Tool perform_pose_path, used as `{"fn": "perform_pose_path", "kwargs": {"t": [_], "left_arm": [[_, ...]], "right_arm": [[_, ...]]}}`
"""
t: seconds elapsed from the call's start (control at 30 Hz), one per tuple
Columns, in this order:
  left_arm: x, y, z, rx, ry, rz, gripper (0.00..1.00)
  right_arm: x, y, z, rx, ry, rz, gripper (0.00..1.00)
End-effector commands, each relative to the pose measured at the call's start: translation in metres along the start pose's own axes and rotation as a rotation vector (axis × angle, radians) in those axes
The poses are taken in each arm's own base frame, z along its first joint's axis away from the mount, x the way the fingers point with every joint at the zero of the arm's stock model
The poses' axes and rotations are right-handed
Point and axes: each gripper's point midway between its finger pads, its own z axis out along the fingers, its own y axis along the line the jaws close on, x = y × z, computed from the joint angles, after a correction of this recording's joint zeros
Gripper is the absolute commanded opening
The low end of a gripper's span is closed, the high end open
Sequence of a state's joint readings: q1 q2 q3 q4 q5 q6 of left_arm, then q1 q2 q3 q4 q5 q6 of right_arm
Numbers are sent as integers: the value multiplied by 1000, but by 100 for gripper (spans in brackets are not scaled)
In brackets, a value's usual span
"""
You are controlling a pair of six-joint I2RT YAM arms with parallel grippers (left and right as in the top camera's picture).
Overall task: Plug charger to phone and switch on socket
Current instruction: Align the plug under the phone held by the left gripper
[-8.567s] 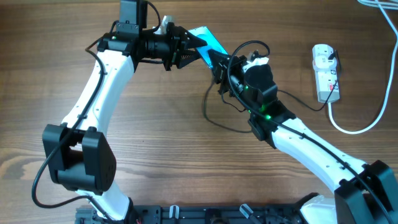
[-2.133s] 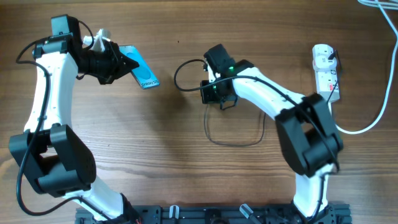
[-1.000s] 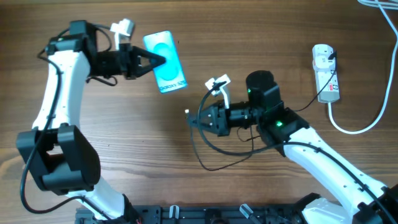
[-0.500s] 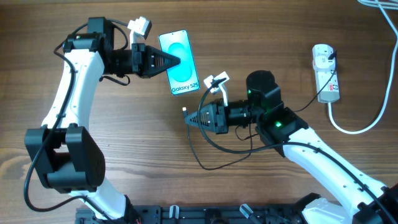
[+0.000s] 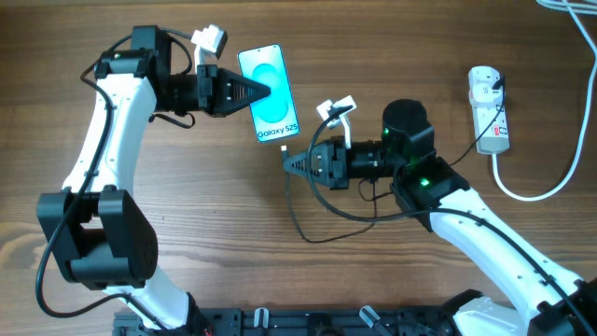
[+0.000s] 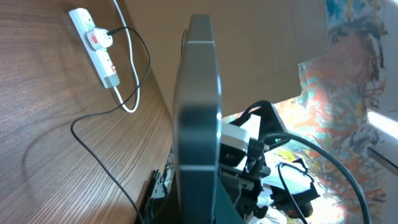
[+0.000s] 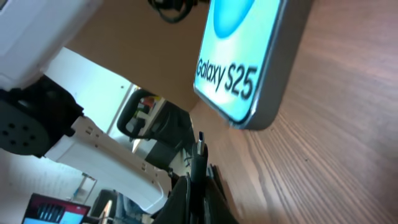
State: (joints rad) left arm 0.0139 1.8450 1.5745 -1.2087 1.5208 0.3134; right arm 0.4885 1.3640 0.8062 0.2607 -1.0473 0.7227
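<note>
Between the closed fingers of the left gripper (image 5: 248, 91) sits the phone (image 5: 272, 101), pinched at one long edge. Its screen faces up and the "Galaxy S25" end lies nearest the right gripper (image 5: 293, 164). The phone is held clear of the table (image 5: 224, 233).

The right gripper's fingers are pressed together on the charger (image 7: 199, 148), and the metallic plug tip projects just past the fingertips. The tip stands just short of the phone's bottom edge; the right wrist view shows a gap between them. The cable trails behind this gripper in a loop on the table.

The socket (image 5: 489, 110) lies well behind the right gripper, past its wrist. A white plug with a black cable (image 5: 501, 90) is inserted in it and a white cord (image 5: 546, 191) runs off from it.
</note>
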Motion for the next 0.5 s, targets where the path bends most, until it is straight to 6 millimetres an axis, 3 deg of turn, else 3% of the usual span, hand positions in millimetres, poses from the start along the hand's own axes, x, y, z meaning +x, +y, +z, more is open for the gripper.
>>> {"fn": "perform_pose_path", "kwargs": {"t": [0.0,0.47], "left_arm": [[-1,-20,-1,54,-16,49,4],[4,-22,10,65,14,43,4]], "right_arm": [[-2,5,-3,-15,-9,-7,4],[-2,3,-3,-11,-10,14,4]]}}
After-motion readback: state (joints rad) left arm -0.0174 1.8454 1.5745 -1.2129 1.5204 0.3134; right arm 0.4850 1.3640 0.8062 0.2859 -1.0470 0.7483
